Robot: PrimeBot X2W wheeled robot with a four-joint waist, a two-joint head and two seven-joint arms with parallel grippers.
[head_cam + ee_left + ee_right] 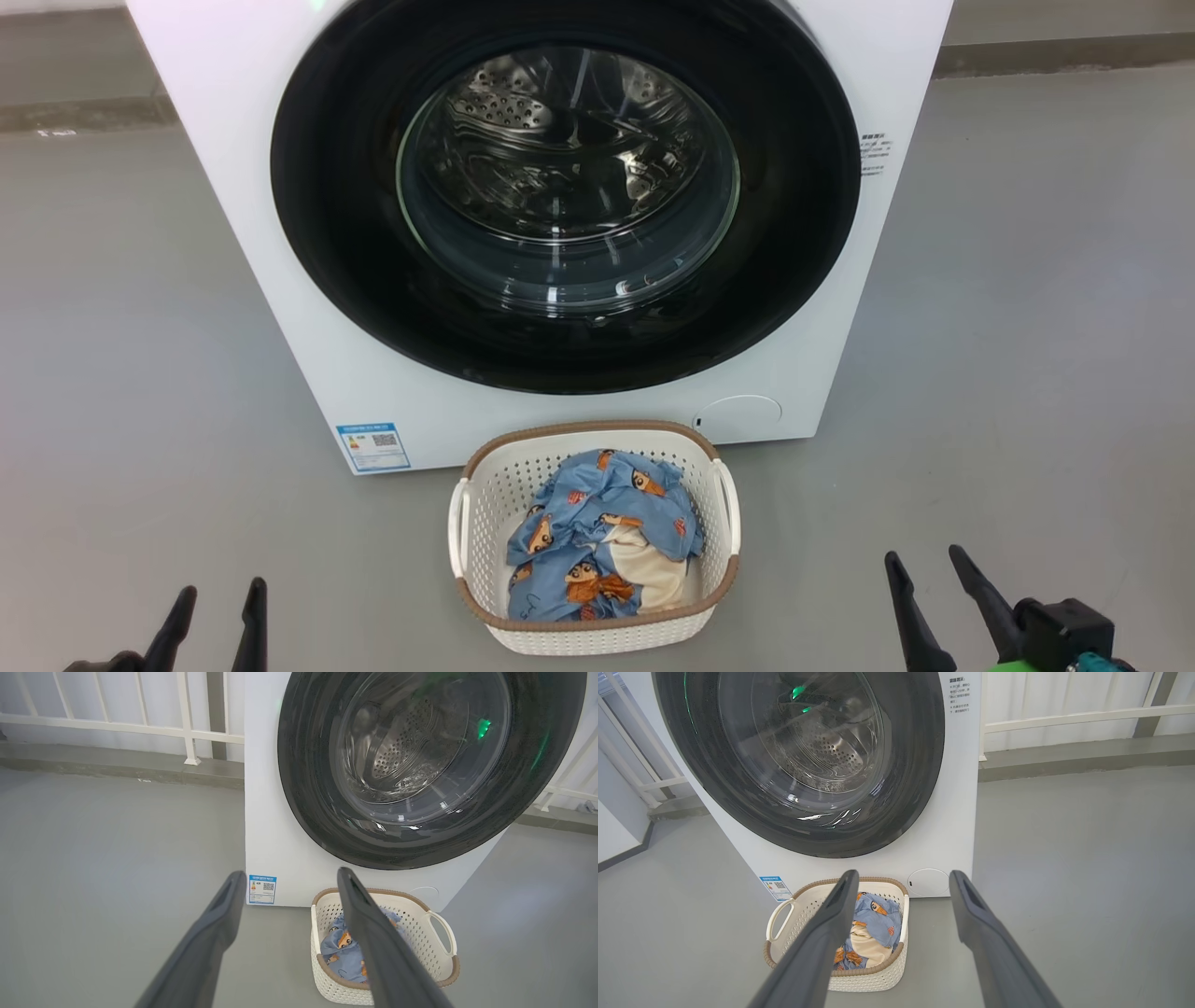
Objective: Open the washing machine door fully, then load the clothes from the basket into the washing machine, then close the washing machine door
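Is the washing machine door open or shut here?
Shut: the washing machine door lies flush with the white front; drum seen through its glass.

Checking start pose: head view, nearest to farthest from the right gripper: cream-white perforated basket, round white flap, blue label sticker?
1. Cream-white perforated basket, left of right gripper.
2. Round white flap, behind basket, rightward.
3. Blue label sticker, farther left.
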